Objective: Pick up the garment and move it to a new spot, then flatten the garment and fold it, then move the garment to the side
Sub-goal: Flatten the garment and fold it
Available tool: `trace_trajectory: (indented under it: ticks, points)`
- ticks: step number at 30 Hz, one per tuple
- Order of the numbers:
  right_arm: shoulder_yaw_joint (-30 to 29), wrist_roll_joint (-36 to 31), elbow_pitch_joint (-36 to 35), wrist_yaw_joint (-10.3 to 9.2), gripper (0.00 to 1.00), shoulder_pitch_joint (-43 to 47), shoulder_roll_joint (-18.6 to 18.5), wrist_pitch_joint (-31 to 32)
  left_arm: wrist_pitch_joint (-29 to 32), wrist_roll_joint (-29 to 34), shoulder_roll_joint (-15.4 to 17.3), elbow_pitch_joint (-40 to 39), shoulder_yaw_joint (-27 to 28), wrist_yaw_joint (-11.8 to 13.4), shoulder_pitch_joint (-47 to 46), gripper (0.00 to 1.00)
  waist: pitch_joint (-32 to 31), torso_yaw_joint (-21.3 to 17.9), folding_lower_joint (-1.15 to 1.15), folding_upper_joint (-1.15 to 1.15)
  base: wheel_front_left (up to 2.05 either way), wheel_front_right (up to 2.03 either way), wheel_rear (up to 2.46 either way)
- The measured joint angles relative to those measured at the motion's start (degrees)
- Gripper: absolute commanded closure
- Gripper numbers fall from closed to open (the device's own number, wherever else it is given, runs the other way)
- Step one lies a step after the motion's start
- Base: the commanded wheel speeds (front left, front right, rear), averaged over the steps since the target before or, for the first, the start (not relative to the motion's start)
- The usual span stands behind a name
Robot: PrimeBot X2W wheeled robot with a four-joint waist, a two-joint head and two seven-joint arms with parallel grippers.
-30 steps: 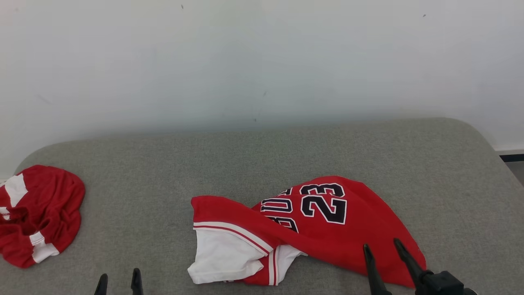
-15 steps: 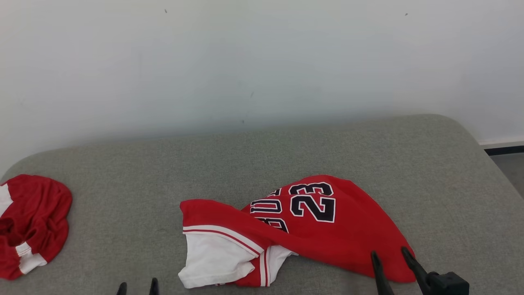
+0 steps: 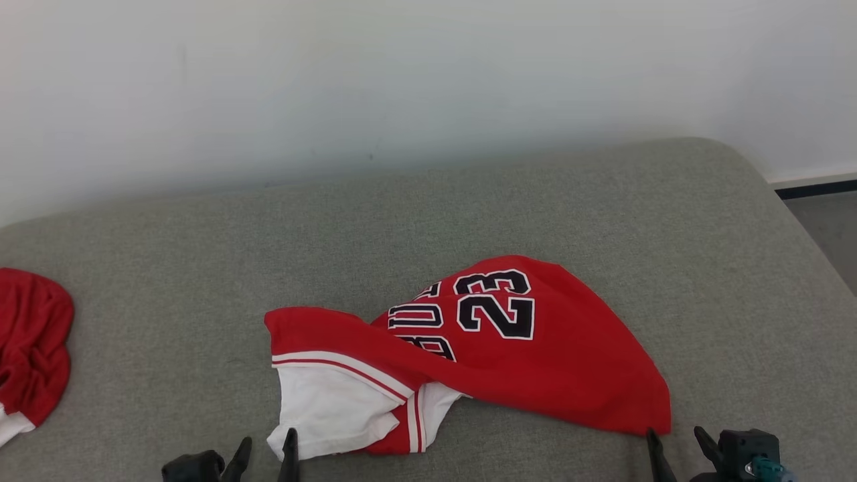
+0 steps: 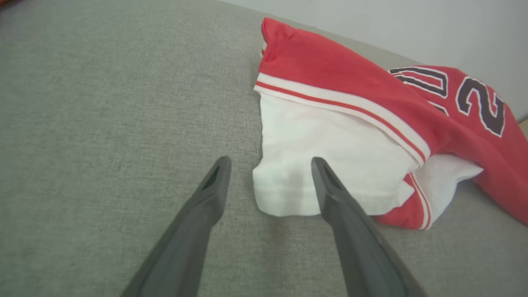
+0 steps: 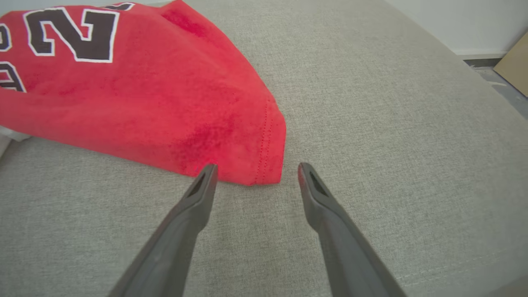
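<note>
Garment (image 3: 569,375) corners just ahead of left tool (image 3: 268,436) and right tool (image 3: 675,432), both spread, empty

You have a grey, cloth-covered surface (image 3: 201,254) with a rounded far right corner. A red jersey (image 3: 569,375) lies crumpled on it, stretched from one set of jaws to the other. Its white corner sits just ahead of the left jaws, between their spread tips in the left wrist view. Its stitched red hem corner sits just ahead of the right jaws. The black number 23 faces up, farther ahead between the two sets. A second red garment (image 3: 30,348) lies bunched well off to the left of the left jaws, apart from the jersey.
</note>
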Motion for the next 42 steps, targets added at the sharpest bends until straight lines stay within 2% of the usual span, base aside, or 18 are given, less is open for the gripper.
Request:
trace_trajectory:
  ticks: [9, 13, 14, 15, 16, 20, 28, 40, 41, 42]
  points:
    - [-1.0, 0.6, 4.5, 0.01, 0.0, -4.0, 0.0, -0.3, 0.4, -2.5, 0.0, 6.4, -1.1, -0.5, -4.6, 0.0, 3.9, -1.6, 0.0, 0.0, 0.0, 0.0, 0.0]
    - [-0.6, 0.8, 7.1, 0.01, 0.0, -6.0, 0.0, -0.3, 1.1, -2.7, 0.1, 8.8, -1.1, 0.3, -6.1, 0.0, 5.1, -2.1, 0.0, 0.0, 0.0, 0.0, 0.0]
    - [-0.6, 0.8, 7.7, 0.01, 0.0, -6.5, 0.0, -0.3, 1.1, -2.7, 0.1, 9.1, -1.2, 0.5, -6.5, 0.1, 5.3, -2.1, 0.0, 0.0, 0.0, 0.0, 0.0]
    - [-0.6, 0.8, 8.2, 0.01, 0.0, -6.9, 0.0, -0.4, 1.1, -2.7, 0.1, 9.3, -1.2, 0.5, -6.8, 0.65, 5.6, -2.2, 0.0, 0.0, 0.0, 0.0, 0.0]
    - [-0.8, 0.9, 8.7, 0.01, 0.0, -7.4, 0.0, -0.4, 1.0, -2.7, 0.1, 9.5, -1.2, 0.5, -6.9, 0.98, 5.7, -2.2, 0.0, 0.0, 0.0, 0.0, 0.0]
    - [-2.3, 1.2, 10.4, 0.0, 0.0, -8.7, 0.0, -0.6, -0.4, -2.7, 0.5, 10.1, -1.1, 0.6, -7.5, 1.0, 6.3, -2.1, 0.0, 0.0, 0.0, 0.0, 0.0]
    - [-0.4, 3.7, 13.7, 0.01, 0.0, -10.6, 0.0, -1.9, -3.0, -2.8, 0.7, 10.0, -1.0, 0.5, -7.5, 1.0, 6.8, -1.5, 0.0, 0.0, 0.0, 0.0, 0.0]
    - [1.2, 4.6, 18.0, 0.0, 0.0, -13.4, 0.0, -4.2, -2.9, -3.2, 1.4, 8.0, -1.5, 1.0, -6.5, 1.0, 7.5, -1.0, 0.0, 0.0, 0.0, 0.0, 0.0]
    - [1.4, 4.6, 18.3, 0.0, 0.27, -13.6, 0.0, -4.2, -2.9, -3.3, 1.4, 7.9, -1.6, 1.0, -6.5, 1.0, 7.5, -0.9, 0.0, 0.0, 0.0, 0.0, 0.0]
    - [1.6, 4.6, 18.6, 0.01, 0.65, -13.7, 0.0, -4.2, -2.8, -3.3, 1.5, 7.8, -1.7, 1.0, -6.5, 1.0, 7.4, -0.9, -0.01, 0.0, 0.0, 0.0, 0.0]
